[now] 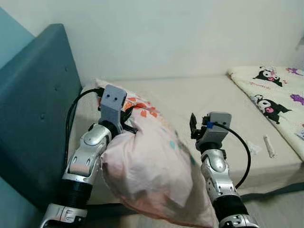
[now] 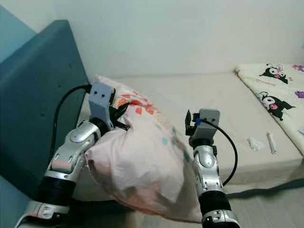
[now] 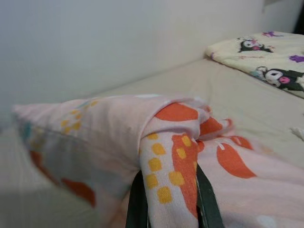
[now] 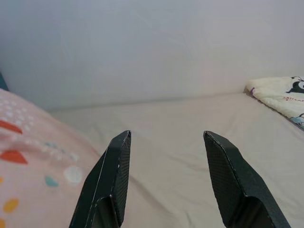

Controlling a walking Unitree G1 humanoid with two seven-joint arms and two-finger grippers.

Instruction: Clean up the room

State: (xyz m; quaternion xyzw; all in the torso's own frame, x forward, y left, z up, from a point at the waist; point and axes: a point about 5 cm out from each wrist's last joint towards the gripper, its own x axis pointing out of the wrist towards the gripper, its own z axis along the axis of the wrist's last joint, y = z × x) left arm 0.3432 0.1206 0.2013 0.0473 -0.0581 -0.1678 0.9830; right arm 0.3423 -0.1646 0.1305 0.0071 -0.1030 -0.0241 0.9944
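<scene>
1. Pinching a bunched fold of the pale pink pillow [image 1: 152,175] printed with orange and yellow shapes, my left claw [image 3: 173,209] has a black finger on either side of the cloth.
2. My left claw sits at the pillow's upper end, beside the padded teal headboard [image 1: 38,109]; a black cable loops from its grey wrist block back along my silver arm.
3. My right claw [image 4: 166,156] has its two black fingers [image 4: 111,175] spread apart with nothing between them, raised above the bed and pointing toward the white wall [image 1: 180,33].
4. The pillow hangs between my two arms, its upper end near the headboard and its lower bulk sagging down toward me, with my right arm just beside its edge.
5. Beyond lies the bare beige mattress [image 1: 213,99] of the bed.
6. On the far right of the mattress rests a folded cream blanket [image 1: 275,90] printed with black cartoon figures.
7. Near the mattress's right edge lie a small white tube-like object [image 1: 269,145] and a crumpled bit of white paper [image 2: 255,142] close to it.
</scene>
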